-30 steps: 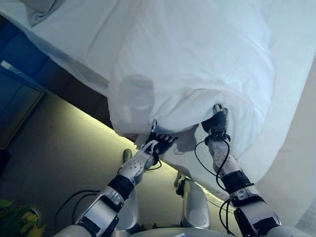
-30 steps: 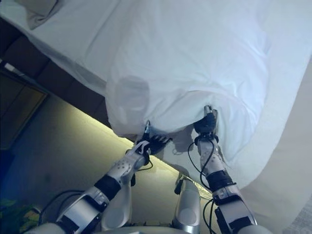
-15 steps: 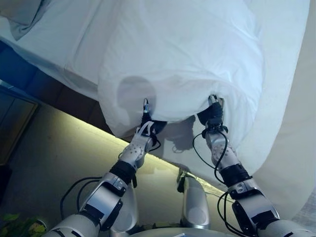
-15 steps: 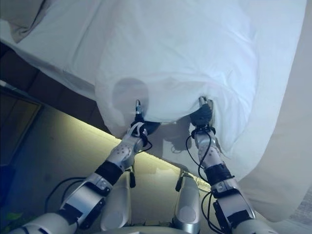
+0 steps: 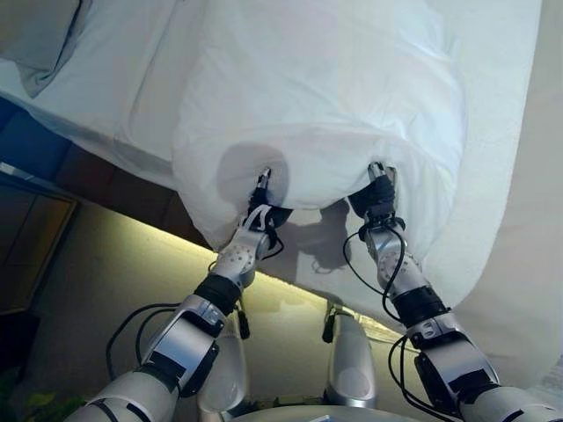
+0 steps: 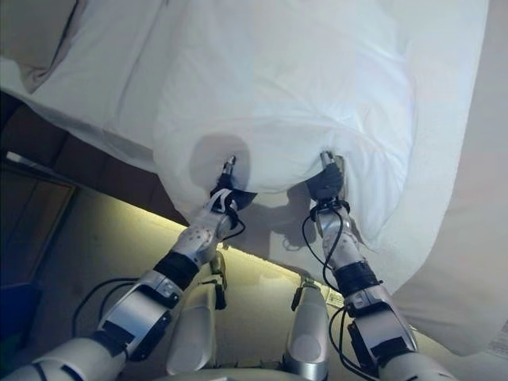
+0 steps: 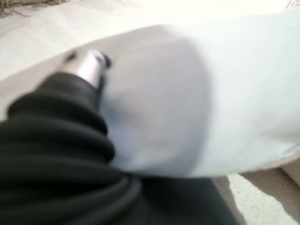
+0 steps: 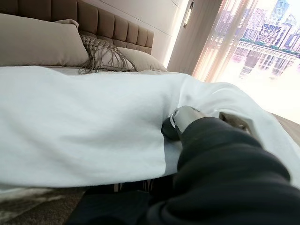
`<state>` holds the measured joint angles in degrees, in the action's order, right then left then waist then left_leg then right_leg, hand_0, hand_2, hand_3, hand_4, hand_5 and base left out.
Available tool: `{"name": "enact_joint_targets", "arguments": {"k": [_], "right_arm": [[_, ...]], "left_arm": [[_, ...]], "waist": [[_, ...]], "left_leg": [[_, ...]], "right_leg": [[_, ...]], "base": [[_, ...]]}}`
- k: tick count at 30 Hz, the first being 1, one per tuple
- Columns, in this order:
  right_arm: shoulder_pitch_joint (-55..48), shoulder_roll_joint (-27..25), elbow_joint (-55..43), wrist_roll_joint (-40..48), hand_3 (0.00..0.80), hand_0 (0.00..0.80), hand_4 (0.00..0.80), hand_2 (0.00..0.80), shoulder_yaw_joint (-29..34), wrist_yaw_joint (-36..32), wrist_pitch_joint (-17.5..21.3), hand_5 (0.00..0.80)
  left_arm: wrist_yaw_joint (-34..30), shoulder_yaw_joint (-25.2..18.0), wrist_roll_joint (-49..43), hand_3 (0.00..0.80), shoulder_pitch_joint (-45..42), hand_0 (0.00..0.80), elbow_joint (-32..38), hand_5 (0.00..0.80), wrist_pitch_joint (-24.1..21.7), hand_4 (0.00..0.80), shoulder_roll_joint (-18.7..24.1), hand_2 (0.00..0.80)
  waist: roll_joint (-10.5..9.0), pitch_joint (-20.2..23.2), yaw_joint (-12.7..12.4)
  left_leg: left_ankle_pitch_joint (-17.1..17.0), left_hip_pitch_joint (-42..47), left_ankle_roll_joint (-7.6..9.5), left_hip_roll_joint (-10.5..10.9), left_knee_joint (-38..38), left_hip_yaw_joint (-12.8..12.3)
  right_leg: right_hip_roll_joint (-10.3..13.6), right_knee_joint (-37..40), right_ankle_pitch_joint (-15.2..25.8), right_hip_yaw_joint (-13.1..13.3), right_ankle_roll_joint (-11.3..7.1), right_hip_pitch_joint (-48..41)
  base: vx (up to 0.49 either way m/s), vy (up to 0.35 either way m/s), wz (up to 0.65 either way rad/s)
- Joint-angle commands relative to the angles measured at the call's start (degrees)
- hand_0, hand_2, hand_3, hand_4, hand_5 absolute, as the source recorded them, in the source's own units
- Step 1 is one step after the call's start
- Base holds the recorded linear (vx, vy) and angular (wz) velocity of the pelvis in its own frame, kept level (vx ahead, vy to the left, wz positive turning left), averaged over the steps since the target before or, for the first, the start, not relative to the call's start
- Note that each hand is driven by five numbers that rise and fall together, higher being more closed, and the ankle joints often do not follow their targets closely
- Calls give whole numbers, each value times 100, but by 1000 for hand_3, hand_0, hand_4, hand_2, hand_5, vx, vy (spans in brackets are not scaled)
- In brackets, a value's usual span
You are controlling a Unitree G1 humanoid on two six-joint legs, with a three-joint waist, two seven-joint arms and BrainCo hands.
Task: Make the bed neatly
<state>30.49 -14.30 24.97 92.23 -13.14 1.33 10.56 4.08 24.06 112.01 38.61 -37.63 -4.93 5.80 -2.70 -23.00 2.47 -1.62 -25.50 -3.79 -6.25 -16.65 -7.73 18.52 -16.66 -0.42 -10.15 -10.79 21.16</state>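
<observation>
A white duvet [image 5: 325, 97] lies bunched over the near edge of the bed and hangs down toward me. My left hand [image 5: 262, 214] is at its lower hem, with a silver finger [image 7: 89, 68] pressed over the cloth and the rest tucked beneath it. My right hand [image 5: 378, 198] holds the same hem a little to the right, its thumb [image 8: 186, 116] curled on the fabric. Both hands lift the hem clear of the mattress side. The white sheet [image 5: 106, 79] shows to the left of the duvet.
A beige pillow [image 5: 35, 44] lies at the far left corner. In the right wrist view a padded headboard [image 8: 108, 23], a fringed cushion [image 8: 101, 56] and a bright window [image 8: 262, 47] show. The dark bed base [image 5: 97, 176] and lit floor [image 5: 106, 290] lie below left.
My left hand rose from just below the hem and is closing on the duvet's edge. The right hand kept its hold. The camera has shifted a little.
</observation>
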Motion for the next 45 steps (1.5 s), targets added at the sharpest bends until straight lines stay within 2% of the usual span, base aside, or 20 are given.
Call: {"name": "enact_joint_targets", "arguments": {"k": [1,8,12,14,16,17,18,19,21,24,26,28,34,41,42,43,44,45], "right_arm": [[7,-154,-442,-310,800,800,800,800,-20,-19,74,800],[-783,23,-205,-144,800,800,800,800,35,-312,281,800],[-1307,82,623,134,800,800,800,800,167,-801,344,800],[-1545,60,1124,515,800,800,800,800,308,-1222,255,800],[-1743,10,2003,1234,800,800,800,800,681,-2217,-297,800],[-1775,-19,2294,1543,515,515,515,515,830,-2554,-569,515],[-1810,-77,2699,1943,0,0,0,0,1071,-2994,-1047,0],[-1805,-125,3054,2077,0,0,0,0,1316,-3239,-1389,0],[-1715,-243,3575,2077,0,0,0,0,1764,-3555,-1733,0],[-1570,-516,4210,2077,0,0,0,0,2408,-3871,-2175,0],[-1460,-713,4443,2077,0,0,0,0,2745,-3878,-2337,0],[-1337,-938,4551,2077,0,0,0,0,2941,-3803,-2392,0],[-998,-1411,4570,2077,0,0,0,0,3397,-3595,-2201,0],[-859,-2274,4588,2077,0,0,0,0,3741,-3366,-2087,0],[-867,-2411,4633,2077,273,273,273,273,3795,-3345,-2115,273],[-865,-2528,4685,2077,762,762,762,762,3827,-3329,-2152,762],[-847,-2672,4728,2077,800,800,800,800,3842,-3294,-2170,800],[-837,-2782,4744,2077,800,800,800,800,3826,-3289,-2202,800]], "left_arm": [[-170,-102,-445,800,374,800,172,800,-15,800,-268,800],[-38,-202,-1317,800,-104,800,519,800,-10,800,-136,800],[-110,-458,-1864,800,-534,800,791,800,-16,800,66,800],[-102,-643,-2161,800,-799,800,986,800,35,800,205,800],[-193,-910,-2467,800,-1062,800,1031,800,132,800,320,800],[-239,-989,-2501,800,-1134,800,1018,800,149,800,358,800],[-349,-1119,-2507,800,-1235,800,984,800,179,800,417,800],[-436,-1222,-2444,800,-1291,800,948,800,208,800,445,800],[-596,-1347,-2312,800,-1382,800,896,800,197,800,455,800],[-780,-1462,-2115,800,-1441,800,894,800,275,800,490,800],[-880,-1511,-2066,800,-1471,800,915,800,331,800,489,800],[-965,-1529,-1951,800,-1522,800,977,800,416,800,473,800],[-1024,-1597,-1661,800,-1746,800,1374,800,517,800,522,800],[-1050,-1664,-1341,800,-2035,800,1625,800,623,800,600,800],[-1056,-1662,-1294,800,-2068,800,1626,800,641,800,602,800],[-1069,-1647,-1255,800,-2086,800,1615,800,652,800,605,800],[-1087,-1631,-1218,800,-2096,800,1602,800,677,800,624,800],[-1079,-1624,-1213,800,-2091,800,1605,800,694,800,627,800]], "waist": [[257,489,53],[262,565,-27],[353,542,-100],[399,524,-144],[464,493,-196],[488,495,-205],[539,490,-207],[597,495,-199],[735,502,-160],[938,494,-114],[1080,478,-75],[1225,447,-41],[1613,365,8],[1928,287,45],[1950,278,52],[1967,277,50],[1978,277,41],[1984,272,33]], "left_leg": [[-445,263,-401,-452,460,65],[-391,383,-382,-412,435,122],[-331,455,-364,-387,392,145],[-288,498,-348,-370,378,145],[-210,512,-345,-354,325,154],[-233,505,-340,-346,349,147],[-192,539,-352,-342,355,132],[-187,558,-360,-331,376,109],[-221,602,-361,-285,458,54],[-218,633,-382,-217,521,-16],[-218,630,-401,-178,528,-54],[-212,626,-415,-129,505,-92],[-240,605,-431,57,547,-215],[-317,646,-475,221,663,-262],[-333,654,-478,231,684,-270],[-344,662,-480,239,703,-274],[-356,666,-485,243,723,-277],[-366,674,-486,250,738,-266]], "right_leg": [[288,375,865,-48,-219,3],[346,403,868,-95,-223,-162],[393,337,849,-120,-228,-199],[418,309,838,-116,-229,-212],[441,224,755,-78,-229,-203],[451,237,771,-72,-230,-186],[462,206,710,-52,-244,-191],[479,199,687,-35,-251,-180],[513,227,698,7,-249,-153],[582,195,661,89,-263,-72],[632,161,643,153,-269,5],[680,95,610,229,-274,85],[812,57,579,353,-294,218],[961,37,561,423,-317,256],[969,43,559,431,-321,254],[974,52,559,433,-324,248],[981,70,558,426,-329,234],[979,87,559,426,-330,217]], "base": [[0,0,0],[31,-1,1],[0,25,-1],[3,38,-3],[-1,39,-3],[4,71,-3],[1,112,-3],[-1,146,-8],[-10,195,-12],[-13,181,-6],[-18,168,-8],[-12,166,-7],[-21,123,-4],[5,106,-3],[9,77,1],[5,44,3],[0,0,0],[0,0,0]]}}
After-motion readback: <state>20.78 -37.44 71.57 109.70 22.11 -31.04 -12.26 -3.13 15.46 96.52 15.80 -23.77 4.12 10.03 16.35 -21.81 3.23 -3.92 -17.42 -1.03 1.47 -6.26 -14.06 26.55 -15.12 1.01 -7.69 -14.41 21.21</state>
